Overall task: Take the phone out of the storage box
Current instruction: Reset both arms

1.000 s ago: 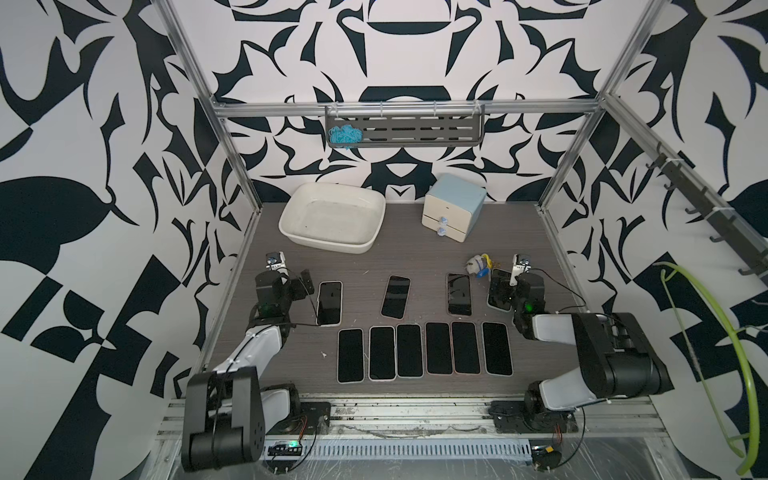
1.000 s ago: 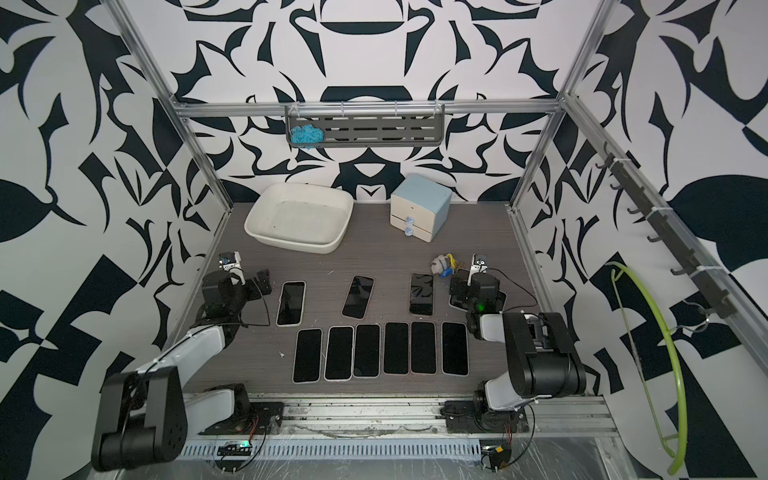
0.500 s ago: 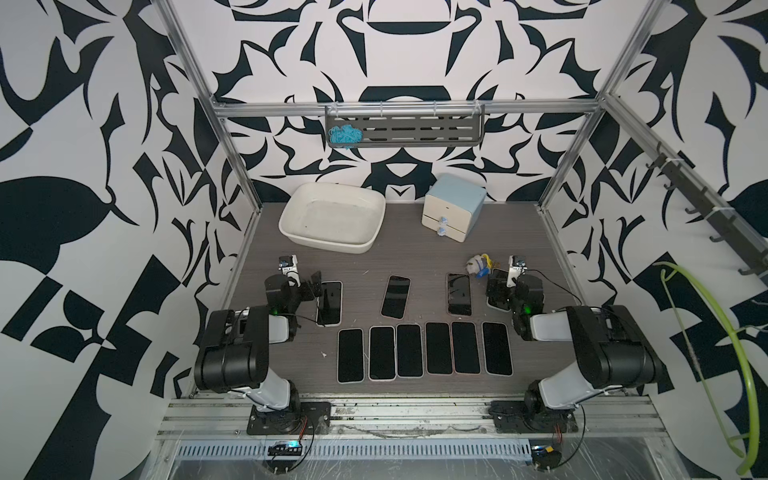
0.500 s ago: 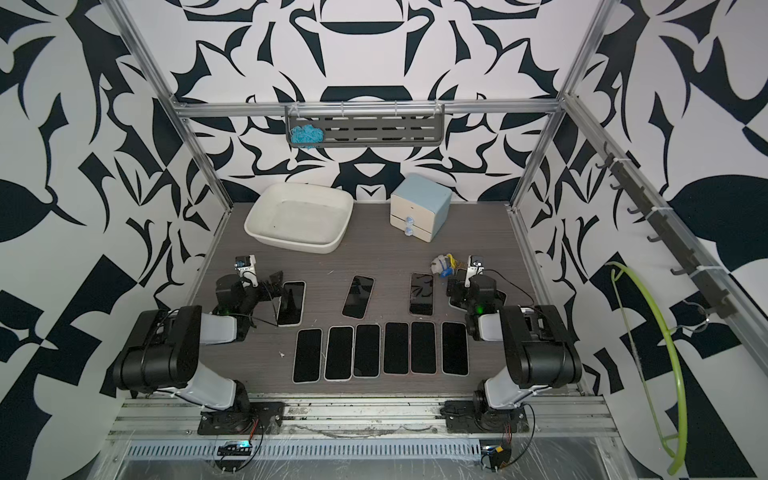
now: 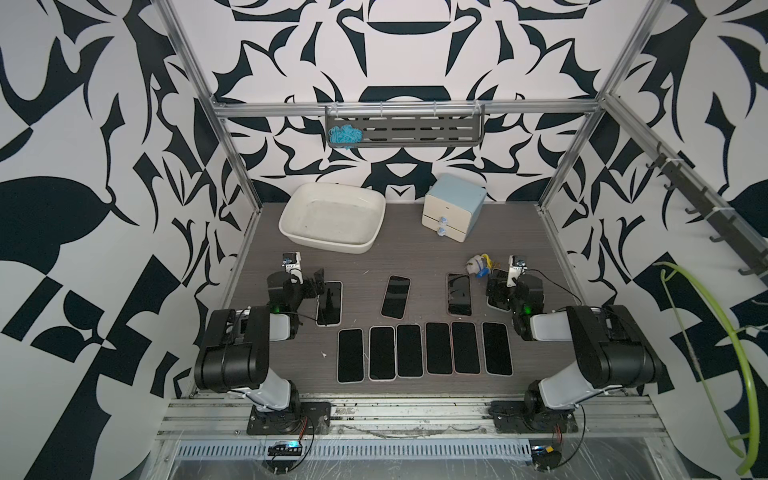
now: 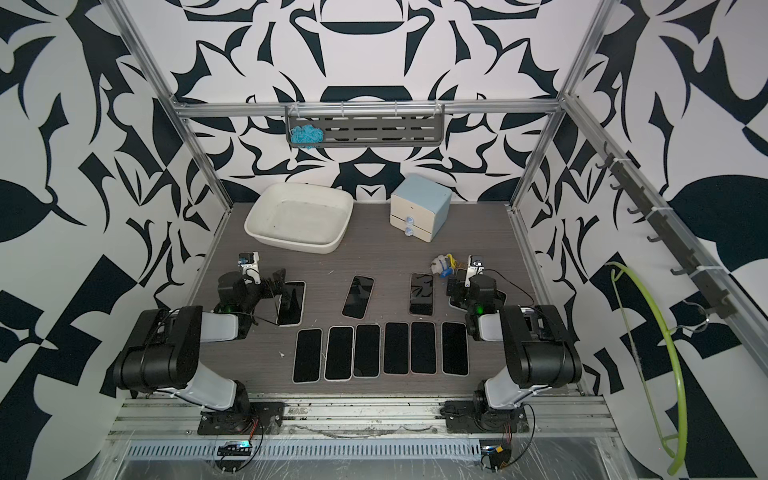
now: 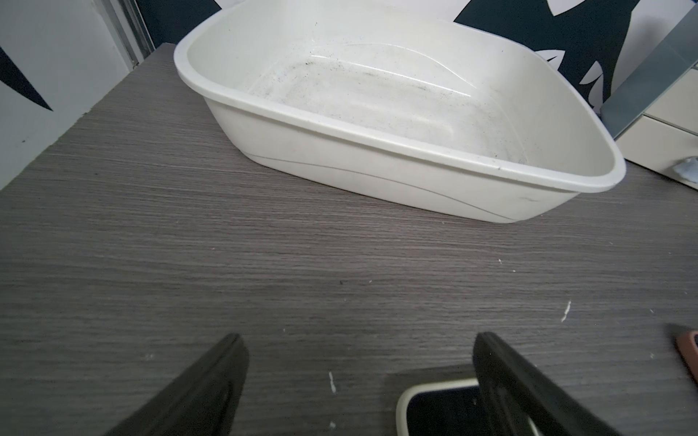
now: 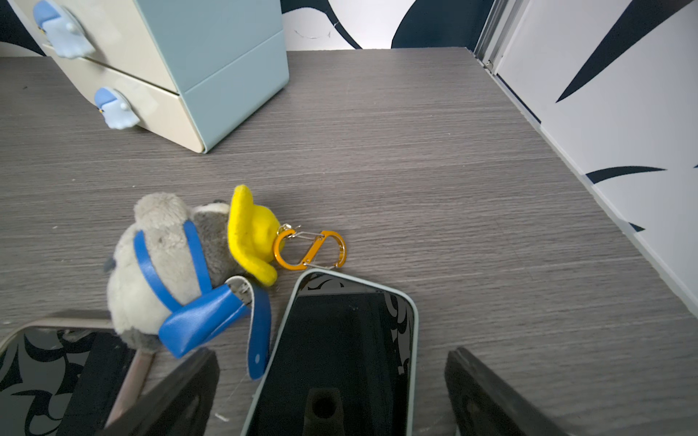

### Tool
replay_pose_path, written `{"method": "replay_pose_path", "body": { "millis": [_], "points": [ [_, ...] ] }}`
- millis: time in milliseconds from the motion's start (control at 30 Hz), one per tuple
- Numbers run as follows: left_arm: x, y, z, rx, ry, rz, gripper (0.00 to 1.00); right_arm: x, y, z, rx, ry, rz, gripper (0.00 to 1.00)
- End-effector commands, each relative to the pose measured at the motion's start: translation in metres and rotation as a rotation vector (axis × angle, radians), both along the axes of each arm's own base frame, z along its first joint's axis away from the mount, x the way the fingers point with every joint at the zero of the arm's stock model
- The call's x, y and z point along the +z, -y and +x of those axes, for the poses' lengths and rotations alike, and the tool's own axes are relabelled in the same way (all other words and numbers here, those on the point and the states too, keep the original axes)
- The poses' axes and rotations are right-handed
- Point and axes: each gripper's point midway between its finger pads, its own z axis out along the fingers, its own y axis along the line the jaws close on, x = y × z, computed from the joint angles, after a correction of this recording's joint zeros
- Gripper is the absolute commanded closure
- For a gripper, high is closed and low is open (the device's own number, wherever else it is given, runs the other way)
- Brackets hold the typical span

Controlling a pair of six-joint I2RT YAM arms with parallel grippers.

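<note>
The storage box (image 5: 332,246) (image 6: 291,245) is an off-white tub at the back left of the table. Its inside shows only bare, scuffed plastic in the left wrist view (image 7: 359,166). Several phones lie on the table outside it, most in a row (image 5: 424,349) near the front. My left gripper (image 5: 319,286) (image 7: 360,351) hangs open low over the far end of a cream-edged phone (image 5: 332,311) (image 7: 434,407). My right gripper (image 5: 498,291) (image 8: 332,356) is open too, straddling a pale-edged phone (image 8: 340,332) without touching it.
A grey plush keychain (image 8: 170,271) (image 5: 478,264) with a yellow hat and orange clip lies against the right gripper's phone. The two-drawer cabinet (image 5: 455,208) stands at the back right. Two loose phones (image 5: 395,296) (image 5: 459,293) lie mid-table.
The left arm has folded up from a low stretched pose, its gripper shifting slightly right over the phone. The right arm has barely moved. Both grippers stayed open.
</note>
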Motion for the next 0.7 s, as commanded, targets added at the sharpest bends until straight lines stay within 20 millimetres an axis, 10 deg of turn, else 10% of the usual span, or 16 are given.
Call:
{"method": "replay_pose_path", "body": {
  "millis": [0,667],
  "points": [
    [0.0068,0.0003,0.0020,-0.003,0.021,0.013,0.00,0.0142,-0.0020,0.0060,0.012,0.056,-0.009,0.01],
    [0.0069,0.0002,0.0021,-0.004,0.022,0.014,0.00,0.0135,-0.0056,0.0065,0.033,0.052,-0.014,0.01]
  ]
}}
